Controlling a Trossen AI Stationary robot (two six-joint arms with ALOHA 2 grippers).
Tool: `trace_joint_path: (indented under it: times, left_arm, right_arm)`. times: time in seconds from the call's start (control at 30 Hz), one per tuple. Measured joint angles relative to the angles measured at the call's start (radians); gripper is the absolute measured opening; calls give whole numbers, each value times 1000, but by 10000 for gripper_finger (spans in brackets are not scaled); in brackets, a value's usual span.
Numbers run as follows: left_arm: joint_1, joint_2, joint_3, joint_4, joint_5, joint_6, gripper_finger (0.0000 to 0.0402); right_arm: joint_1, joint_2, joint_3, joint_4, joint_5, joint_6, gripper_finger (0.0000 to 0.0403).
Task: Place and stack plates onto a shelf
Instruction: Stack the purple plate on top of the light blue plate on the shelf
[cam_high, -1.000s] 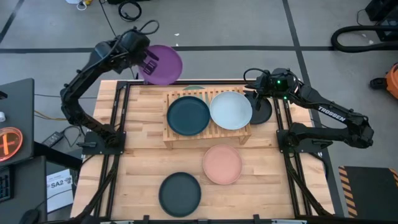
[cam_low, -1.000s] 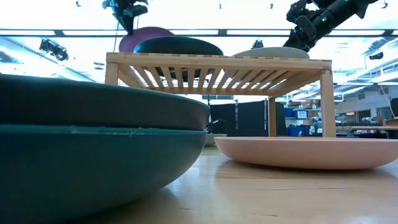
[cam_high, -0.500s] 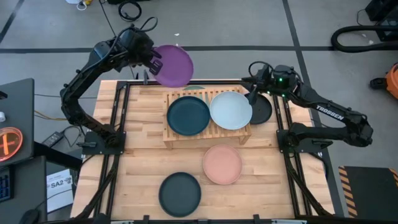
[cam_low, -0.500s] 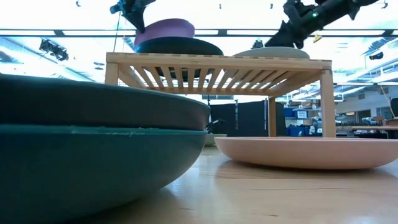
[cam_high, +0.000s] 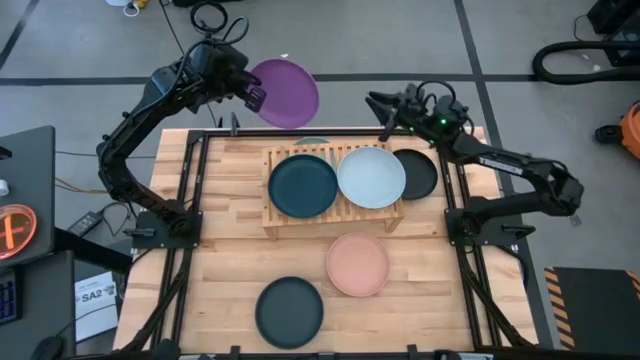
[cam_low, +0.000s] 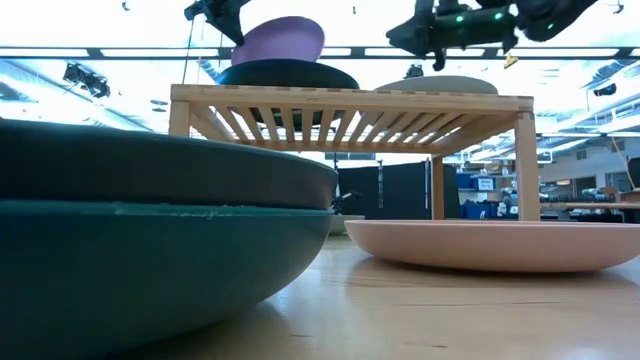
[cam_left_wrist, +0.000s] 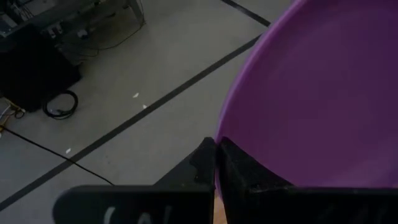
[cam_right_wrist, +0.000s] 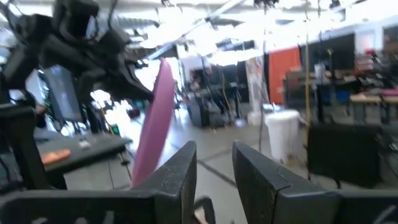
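Observation:
My left gripper (cam_high: 254, 97) is shut on a purple plate (cam_high: 284, 92), held in the air past the table's far edge, beyond the far left corner of the shelf (cam_high: 340, 221). On the shelf sit a dark teal plate (cam_high: 303, 186) and a pale blue-white plate (cam_high: 371, 177). My right gripper (cam_high: 378, 113) hangs open and empty above the shelf's far right corner, pointing at the purple plate. A charcoal plate (cam_high: 421, 173) lies on the table right of the shelf. My left gripper pinches the purple plate's rim (cam_left_wrist: 227, 133) between its two fingers (cam_left_wrist: 205, 163), on the plate's left side. The fingers come from the table's left, slanting down. The plate is lifted clear and tilted, its hollow face turned up.
A salmon pink plate (cam_high: 358, 264) lies on the table in front of the shelf. A dark plate (cam_high: 289, 312) sits on another near the front edge. A mint green rim (cam_high: 313, 141) shows behind the shelf. Black rails (cam_high: 192, 190) run along both sides of the table.
My left gripper has turned at the wrist and swung the purple plate up and toward the table's right; the plate now tilts more steeply. My right gripper has risen from beside the charcoal plate, tipped up to about level and moved toward the table's left and far edge.

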Motion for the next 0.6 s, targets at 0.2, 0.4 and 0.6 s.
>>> trace_joint_path:
  times: [0.2,0.4,0.6]
  left_arm:
    - [0,0,0,0,0,0,9]
    - [0,0,0,0,0,0,9]
    - [0,0,0,-1,-2,0,9]
  right_arm:
    - [15,100,0,193,-27,28,117]
    - [55,174,21,234,-27,20,171]
    - [106,255,116,233,-26,20,232]
